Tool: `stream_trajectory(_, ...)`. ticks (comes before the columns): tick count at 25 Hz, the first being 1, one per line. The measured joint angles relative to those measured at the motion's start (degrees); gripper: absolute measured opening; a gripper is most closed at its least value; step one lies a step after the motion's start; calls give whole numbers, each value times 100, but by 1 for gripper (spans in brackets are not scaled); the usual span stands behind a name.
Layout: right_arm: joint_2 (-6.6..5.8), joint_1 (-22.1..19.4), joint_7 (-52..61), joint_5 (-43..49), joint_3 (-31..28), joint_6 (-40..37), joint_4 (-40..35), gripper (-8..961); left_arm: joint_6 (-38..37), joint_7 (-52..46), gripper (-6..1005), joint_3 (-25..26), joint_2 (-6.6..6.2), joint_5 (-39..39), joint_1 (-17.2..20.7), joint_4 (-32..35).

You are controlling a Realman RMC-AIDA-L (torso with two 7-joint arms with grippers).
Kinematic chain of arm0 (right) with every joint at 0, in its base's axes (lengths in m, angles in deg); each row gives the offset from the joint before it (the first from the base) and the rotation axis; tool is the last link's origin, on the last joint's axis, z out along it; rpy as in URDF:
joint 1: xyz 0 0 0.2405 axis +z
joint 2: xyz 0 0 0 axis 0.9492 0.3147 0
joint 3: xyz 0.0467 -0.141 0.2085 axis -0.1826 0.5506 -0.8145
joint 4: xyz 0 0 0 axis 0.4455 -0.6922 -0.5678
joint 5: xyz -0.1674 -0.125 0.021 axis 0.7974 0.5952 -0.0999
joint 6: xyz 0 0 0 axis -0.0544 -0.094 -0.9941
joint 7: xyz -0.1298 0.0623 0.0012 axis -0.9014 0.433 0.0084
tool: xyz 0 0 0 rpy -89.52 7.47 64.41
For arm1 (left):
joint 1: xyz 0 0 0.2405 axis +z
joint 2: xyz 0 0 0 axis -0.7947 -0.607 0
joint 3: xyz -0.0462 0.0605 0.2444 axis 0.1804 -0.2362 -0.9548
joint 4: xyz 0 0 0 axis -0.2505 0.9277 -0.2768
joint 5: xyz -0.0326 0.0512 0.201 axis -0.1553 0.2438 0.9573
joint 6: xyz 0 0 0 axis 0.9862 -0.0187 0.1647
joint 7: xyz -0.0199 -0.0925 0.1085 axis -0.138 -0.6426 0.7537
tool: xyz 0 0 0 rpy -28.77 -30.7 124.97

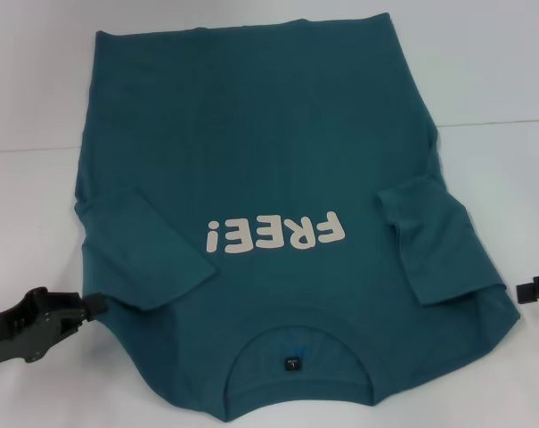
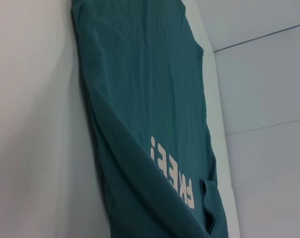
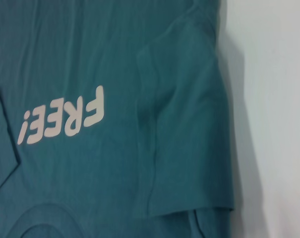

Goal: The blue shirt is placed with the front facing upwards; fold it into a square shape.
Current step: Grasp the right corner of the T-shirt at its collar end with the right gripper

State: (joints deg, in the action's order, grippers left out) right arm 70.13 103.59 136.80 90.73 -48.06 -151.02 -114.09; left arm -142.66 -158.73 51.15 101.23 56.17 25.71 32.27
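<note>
The blue shirt (image 1: 269,152) lies flat on the white table, front up, its collar (image 1: 296,332) towards me and its hem at the far side. Its cream "FREE!" lettering (image 1: 276,234) reads upside down from here. Both short sleeves are folded inward onto the body, the left sleeve (image 1: 149,254) and the right sleeve (image 1: 434,241). My left gripper (image 1: 89,306) sits low at the shirt's left shoulder edge, pinching the cloth. At the right border my right gripper (image 1: 529,292) stays just off the right shoulder. Each wrist view shows the shirt (image 2: 140,99) (image 3: 90,59) and white tabletop beside it.
The white table (image 1: 483,71) surrounds the shirt, with a thin seam line (image 1: 501,120) running across it at the far right. Bare tabletop shows on both sides of the shirt and beyond the hem.
</note>
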Motion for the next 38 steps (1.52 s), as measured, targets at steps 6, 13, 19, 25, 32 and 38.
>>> stream_trajectory(6,44,139,20,4,21,381,454,634,39,0,22,23,13,-6,43,0)
stream_trajectory(13,106,240,20,14,26,544,613,618,49,1,21,29,18,-11,55,5)
stream_trajectory(19,126,327,20,23,62,620,702,603,52,6,21,36,23,-16,56,6)
stream_trajectory(25,180,391,-32,35,250,649,667,589,63,3,22,46,22,-22,56,6)
stream_trajectory(32,186,419,4,100,311,685,655,348,76,0,23,54,22,-25,56,5)
stream_trajectory(38,157,395,10,101,313,641,639,136,70,0,23,54,22,-21,62,5)
